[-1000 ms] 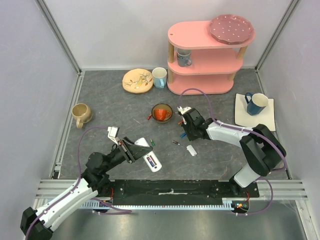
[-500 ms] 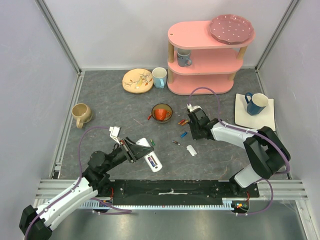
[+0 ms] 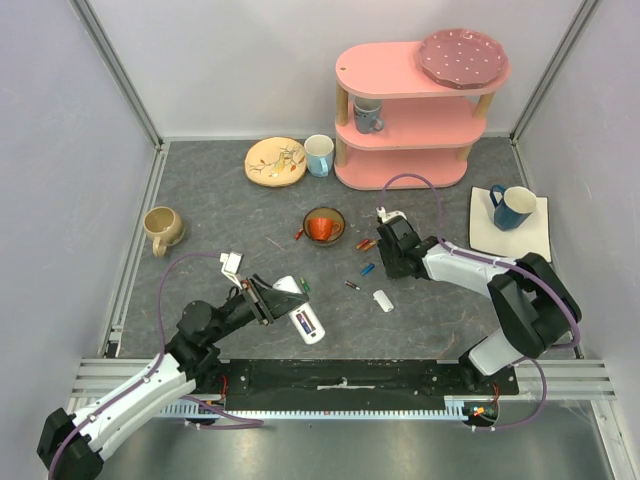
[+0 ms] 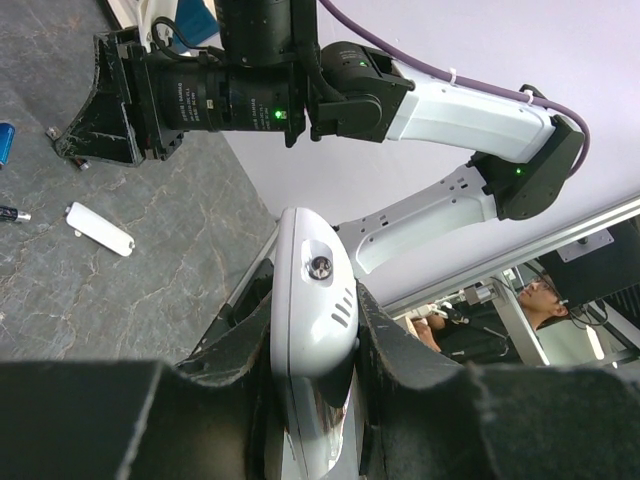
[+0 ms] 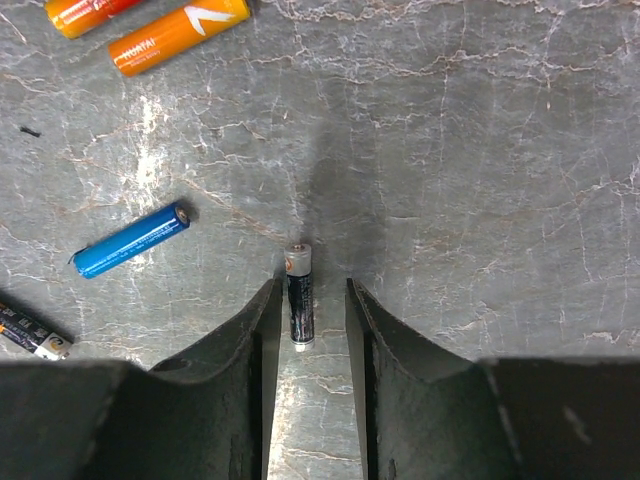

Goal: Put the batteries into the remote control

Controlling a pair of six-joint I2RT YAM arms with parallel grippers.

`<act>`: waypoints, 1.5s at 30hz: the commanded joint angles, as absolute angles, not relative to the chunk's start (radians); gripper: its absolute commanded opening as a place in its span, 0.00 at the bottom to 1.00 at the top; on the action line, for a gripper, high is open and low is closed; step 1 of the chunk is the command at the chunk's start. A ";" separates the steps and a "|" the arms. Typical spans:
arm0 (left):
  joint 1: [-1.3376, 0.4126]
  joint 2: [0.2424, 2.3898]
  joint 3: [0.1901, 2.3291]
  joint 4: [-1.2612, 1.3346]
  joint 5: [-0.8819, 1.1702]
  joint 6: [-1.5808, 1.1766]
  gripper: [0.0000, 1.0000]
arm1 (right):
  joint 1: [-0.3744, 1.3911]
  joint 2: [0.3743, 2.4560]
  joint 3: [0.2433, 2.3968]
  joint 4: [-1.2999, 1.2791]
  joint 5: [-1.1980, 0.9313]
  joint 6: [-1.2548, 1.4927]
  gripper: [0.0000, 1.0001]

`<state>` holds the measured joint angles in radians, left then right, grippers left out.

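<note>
My left gripper [image 3: 272,300] is shut on the white remote control [image 3: 305,322], held near the front of the table; in the left wrist view the remote [image 4: 310,270] sits clamped between the jaws [image 4: 315,310]. My right gripper [image 3: 390,262] points down at the table, open. In the right wrist view a dark battery [image 5: 299,295] lies on the table between its fingers [image 5: 311,290], close to the left one. Blue [image 5: 130,241], orange [image 5: 178,36] and another dark battery [image 5: 30,332] lie to the left. The blue battery [image 3: 367,268] also shows from above.
A white battery cover [image 3: 383,300] lies near the right gripper. A bowl with an orange cup [image 3: 323,226] stands behind the batteries. A tan mug [image 3: 162,228], a plate [image 3: 275,160], a pink shelf [image 3: 410,110] and a blue mug on a white mat [image 3: 512,205] stand around.
My right gripper has shifted a little right. The left arm and the remote have stayed still.
</note>
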<state>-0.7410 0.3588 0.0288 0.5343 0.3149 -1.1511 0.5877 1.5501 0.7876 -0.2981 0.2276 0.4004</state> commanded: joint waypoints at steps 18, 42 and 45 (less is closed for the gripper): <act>-0.738 0.379 -0.083 0.626 0.327 -1.126 0.02 | 0.580 1.598 0.916 -0.379 0.226 0.351 0.39; -0.738 0.368 -0.086 0.618 0.325 -1.127 0.02 | 0.565 1.671 0.930 -0.388 0.187 0.321 0.22; -0.736 0.379 -0.083 0.624 0.319 -1.127 0.02 | 0.565 1.654 0.902 -0.380 0.190 0.336 0.07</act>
<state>-0.7410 0.3763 0.0288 0.5568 0.3161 -1.1515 0.5720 1.6619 0.9260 -0.3801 0.1905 0.3290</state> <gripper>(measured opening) 0.325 0.158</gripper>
